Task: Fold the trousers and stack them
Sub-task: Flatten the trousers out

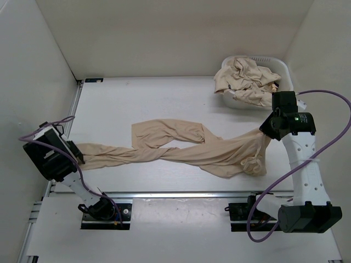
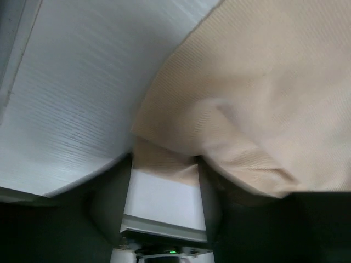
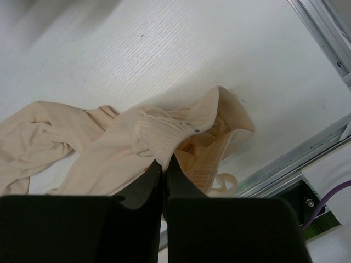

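Note:
One pair of beige trousers (image 1: pixel 181 148) lies stretched across the table, legs crossing and running left, waist at the right. My right gripper (image 1: pixel 267 133) is shut on the waist fabric; in the right wrist view its fingertips (image 3: pixel 164 161) pinch a fold of the trousers (image 3: pixel 109 148) lifted off the table. My left gripper (image 1: pixel 81 155) sits at the end of a leg. In the left wrist view its jaws (image 2: pixel 164 161) stand apart, the leg's edge (image 2: pixel 263 98) draped over and between the tips, white table showing in the gap.
A white laundry basket (image 1: pixel 279 67) at the back right holds more crumpled beige trousers (image 1: pixel 244 79). A metal rail (image 1: pixel 175 193) runs along the near table edge. White walls close in the left, back and right sides.

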Motion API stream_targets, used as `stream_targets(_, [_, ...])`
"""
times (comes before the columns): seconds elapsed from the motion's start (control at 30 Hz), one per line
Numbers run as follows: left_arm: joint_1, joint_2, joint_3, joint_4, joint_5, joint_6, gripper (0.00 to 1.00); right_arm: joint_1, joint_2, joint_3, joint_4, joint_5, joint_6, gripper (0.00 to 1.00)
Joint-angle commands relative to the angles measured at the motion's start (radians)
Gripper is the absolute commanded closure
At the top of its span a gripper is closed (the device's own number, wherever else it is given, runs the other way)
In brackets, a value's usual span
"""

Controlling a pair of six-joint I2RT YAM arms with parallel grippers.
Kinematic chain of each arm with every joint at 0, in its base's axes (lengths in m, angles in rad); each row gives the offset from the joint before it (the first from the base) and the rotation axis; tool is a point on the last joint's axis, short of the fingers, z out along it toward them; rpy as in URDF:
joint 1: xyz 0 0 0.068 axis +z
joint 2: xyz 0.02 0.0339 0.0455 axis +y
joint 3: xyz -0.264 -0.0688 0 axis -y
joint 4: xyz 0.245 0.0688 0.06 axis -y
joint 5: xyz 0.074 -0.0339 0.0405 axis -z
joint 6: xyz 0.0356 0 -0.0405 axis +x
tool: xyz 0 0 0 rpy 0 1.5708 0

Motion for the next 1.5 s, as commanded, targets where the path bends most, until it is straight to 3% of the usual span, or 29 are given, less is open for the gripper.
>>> stream_targets(0.0, [-0.004,0.042,-0.03,0.079,0.039,0.001,0.75,-0.003,-0.006,0.002,0.014,0.036,-0.004,1.0])
stream_targets(0.03, [-0.004,0.052,-0.03,0.047,0.052,0.001,0.86,-0.013,-0.006,0.015,0.015,0.036,-0.004,1.0])
stream_targets(0.13, [-0.004,0.003,-0.03,-0.002,0.089,0.001,0.86,-0.023,-0.006,0.052,0.001,0.053,-0.014,1.0])
stream_targets(0.2, [0.032,-0.094,0.007,-0.043,0.035,0.001,0.86,-0.032,-0.006,0.122,-0.042,0.087,-0.024,1.0])
stream_targets(0.37, [0.106,-0.311,0.185,-0.154,-0.031,0.001,0.86,-0.042,-0.068,0.274,-0.09,0.235,-0.024,1.0])
stream_targets(0.47, [0.106,-0.324,0.284,-0.233,-0.042,0.001,0.86,-0.042,-0.104,0.314,-0.09,0.304,-0.024,1.0])
stream_targets(0.67, [0.106,-0.177,0.45,-0.342,0.01,0.001,0.86,-0.042,-0.105,0.261,-0.061,0.344,-0.044,1.0])
stream_targets(0.83, [0.033,-0.002,0.561,-0.405,0.01,0.001,0.86,-0.042,-0.033,0.178,0.007,0.335,-0.066,1.0])
stream_targets(0.97, [-0.036,0.018,0.501,-0.405,-0.048,0.001,0.86,-0.042,-0.002,0.166,0.017,0.325,-0.066,1.0])
stream_targets(1.17, [-0.143,-0.003,0.352,-0.37,-0.045,0.001,0.86,-0.042,-0.011,0.147,0.018,0.325,-0.086,1.0])
stream_targets(1.27, [-0.203,0.012,0.352,-0.31,-0.033,0.001,0.86,-0.042,-0.02,0.138,0.008,0.346,-0.096,1.0])
stream_targets(1.37, [-0.242,0.099,0.453,-0.249,-0.056,0.001,0.86,-0.051,-0.02,0.138,0.008,0.366,-0.107,1.0])
stream_targets(1.47, [-0.266,0.194,0.678,-0.237,-0.056,0.001,0.86,-0.072,-0.02,0.138,0.008,0.398,-0.116,1.0])
